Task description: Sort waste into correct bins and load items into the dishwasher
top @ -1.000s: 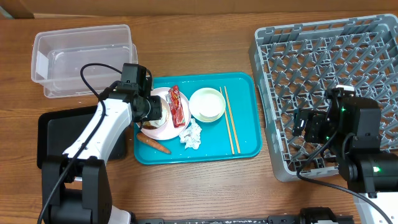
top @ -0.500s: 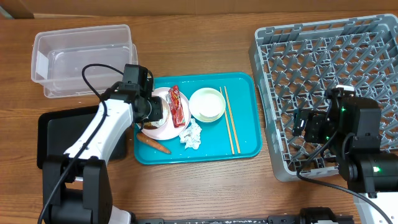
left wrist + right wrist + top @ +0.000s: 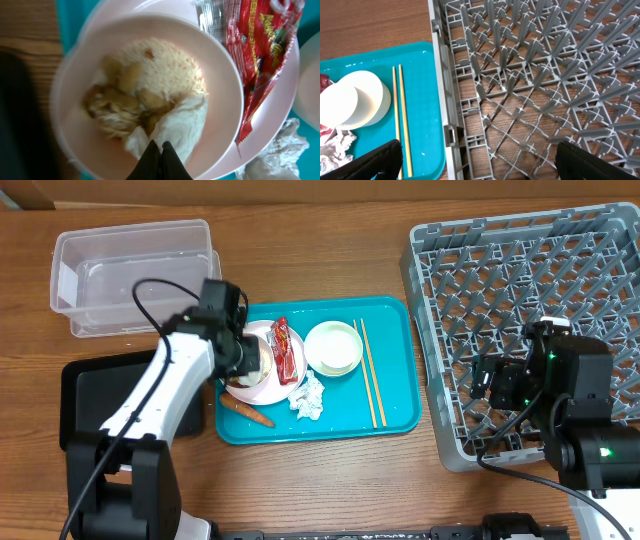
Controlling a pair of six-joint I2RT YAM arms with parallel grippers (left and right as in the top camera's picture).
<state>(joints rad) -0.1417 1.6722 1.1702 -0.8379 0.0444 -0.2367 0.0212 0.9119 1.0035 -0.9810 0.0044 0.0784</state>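
Waste-sorting step, grab phase. Left gripper point(image 3: 161, 150) sits at bottom centre of the wrist view, tips pressed together, pinched on the lower edge of the bowl tissue point(image 3: 187, 117). That tissue lies inside the bowl point(image 3: 222, 70), lower right, touching the rice point(image 3: 165, 65) heaped in the middle. Bowl sits on the plate point(image 3: 280, 107). The wrapper point(image 3: 255, 55) lies on the plate just beside the bowl, right side of the frame.

Next move, my guess: lift straight up, check the tissue comes free of the rice, then carry it to a bin. The grip looks like a thin edge only and could slip, and grains may cling. With the wrapper so close, a sideways pull might snag it or shift the bowl.

Overhead: plate is on the left part of the teal tray point(image 3: 395, 410). Same tray holds the carrot point(image 3: 246, 412) lower left, loose tissue point(image 3: 308, 396) below the wrapper, cup point(image 3: 333, 346) centre, and chopsticks point(image 3: 368, 370) right of the cup, lying top to bottom. None gripped.

Bins: black tray point(image 3: 90, 395) left of the teal tray, partly under the arm; tub point(image 3: 130, 228) upper left, nothing seen inside. Cannot tell which bin takes tissue.

Far right: rack point(image 3: 520, 270), no dishes seen in it. Right gripper point(image 3: 479, 162) has jaws wide apart, holds nothing, hangs over the rack, out of the way. Task looks barely begun
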